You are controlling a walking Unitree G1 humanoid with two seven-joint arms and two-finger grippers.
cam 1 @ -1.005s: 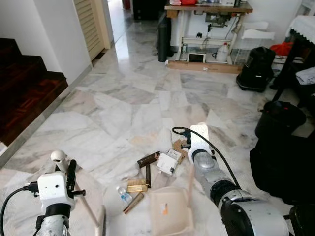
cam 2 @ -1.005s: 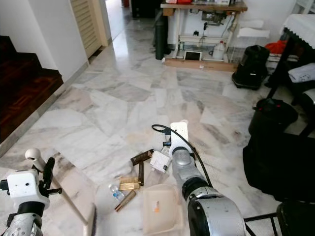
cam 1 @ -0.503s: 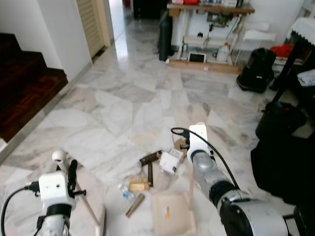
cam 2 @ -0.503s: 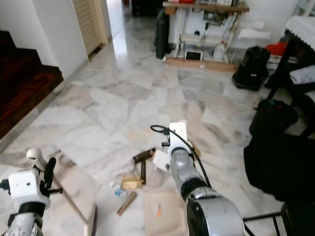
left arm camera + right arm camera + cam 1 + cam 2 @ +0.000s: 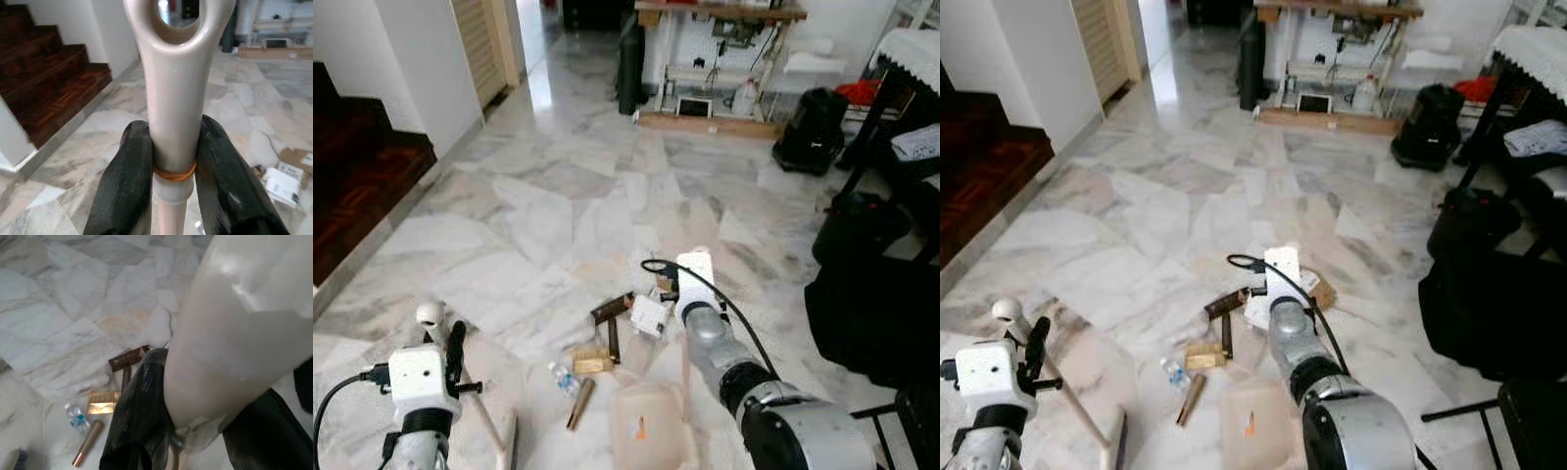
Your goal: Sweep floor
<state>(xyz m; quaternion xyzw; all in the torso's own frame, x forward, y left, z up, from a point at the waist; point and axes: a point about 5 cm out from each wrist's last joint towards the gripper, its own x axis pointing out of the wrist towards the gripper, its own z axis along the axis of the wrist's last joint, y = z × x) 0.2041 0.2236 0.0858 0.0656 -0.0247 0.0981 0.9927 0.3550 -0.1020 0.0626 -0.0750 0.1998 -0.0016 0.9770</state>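
Note:
My left gripper (image 5: pixel 171 161) is shut on the beige broom handle (image 5: pixel 171 112), just below its hanging loop. The stick (image 5: pixel 485 423) slants down to the broom head (image 5: pixel 509 443) on the floor at lower left. My right gripper (image 5: pixel 195 431) is shut on the beige dustpan handle (image 5: pixel 234 333). The dustpan (image 5: pixel 646 436) rests on the marble floor in front of me. Litter lies just beyond it: a brown wrapper (image 5: pixel 610 307), a white box (image 5: pixel 649 315), a gold pack (image 5: pixel 592 363), a small water bottle (image 5: pixel 563 377) and a brown tube (image 5: pixel 579 403).
Dark wooden stairs (image 5: pixel 352 186) rise on the left. Black bags (image 5: pixel 871 313) crowd the right side, with another black bag (image 5: pixel 811 142) farther back. A cluttered table (image 5: pixel 715 59) stands against the far wall. Open marble floor (image 5: pixel 558 206) stretches ahead.
The whole view has shifted slightly, so the camera moved. My right arm and the dustpan have drifted a little left, close under the litter. The broom stays put.

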